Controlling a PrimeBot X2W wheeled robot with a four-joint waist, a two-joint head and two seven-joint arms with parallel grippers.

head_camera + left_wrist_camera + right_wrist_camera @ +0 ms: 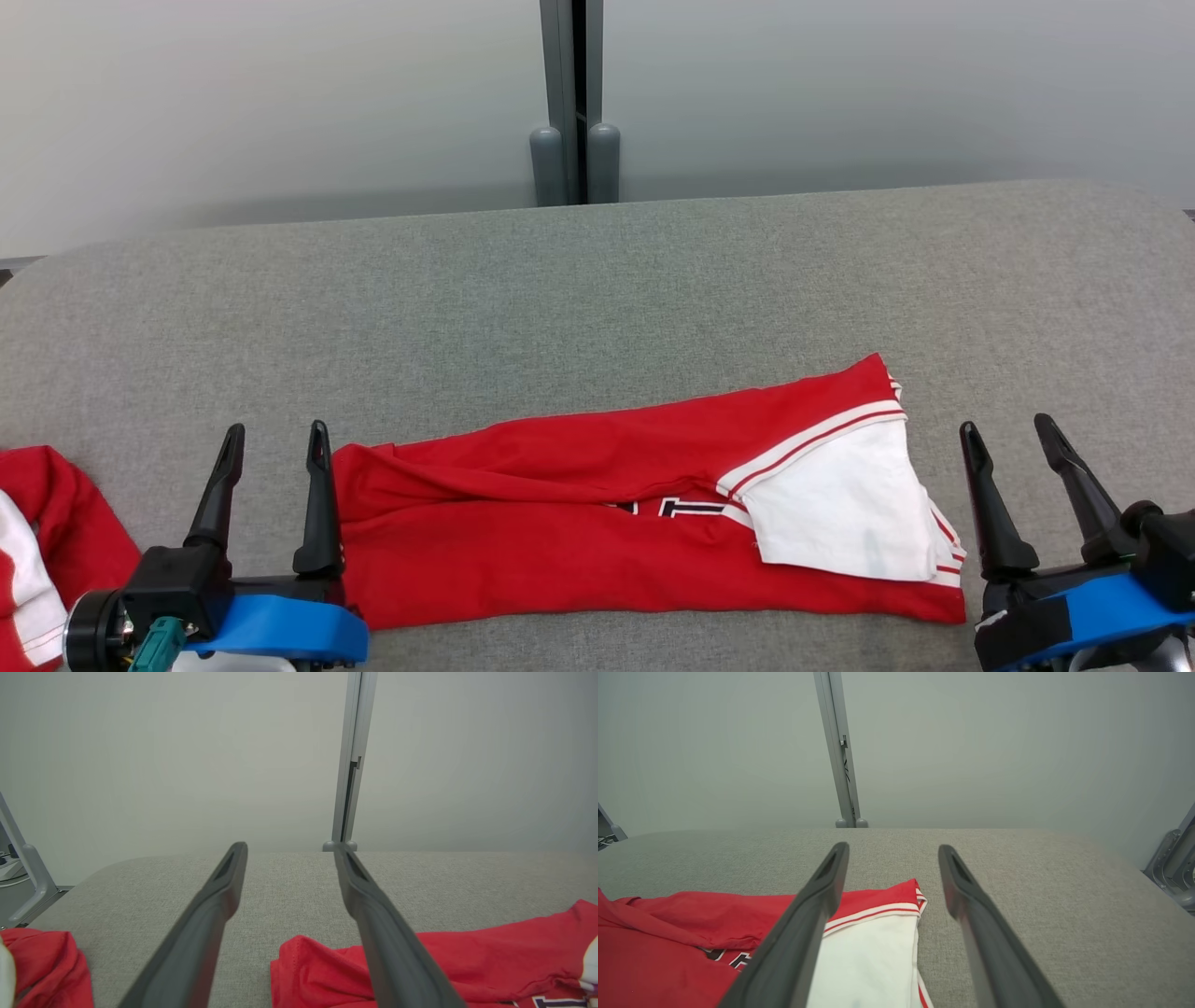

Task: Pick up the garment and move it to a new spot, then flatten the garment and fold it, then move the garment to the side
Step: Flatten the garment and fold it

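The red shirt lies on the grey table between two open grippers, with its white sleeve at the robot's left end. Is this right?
Not quite: the head view shows the white sleeve at the robot's right end of the red shirt, beside the right gripper. The shirt does lie on the grey table between the open grippers, the left gripper at its other end.

Grey woven table cover [597, 280], rounded corners at 10 and 2 o'clock in head view. Pale matte wall [280, 93] behind, at 12 o'clock. Vertical grey post [571, 75] splitting wall; two rounded grey caps [575, 163] at base, just behind far table edge. Second red-and-white cloth [47, 532] bunched at 8 o'clock. Angled grey frame leg [28, 872] at 9 o'clock, left wrist view. Grey metal bracket [1169, 868] at 3 o'clock, right wrist view.
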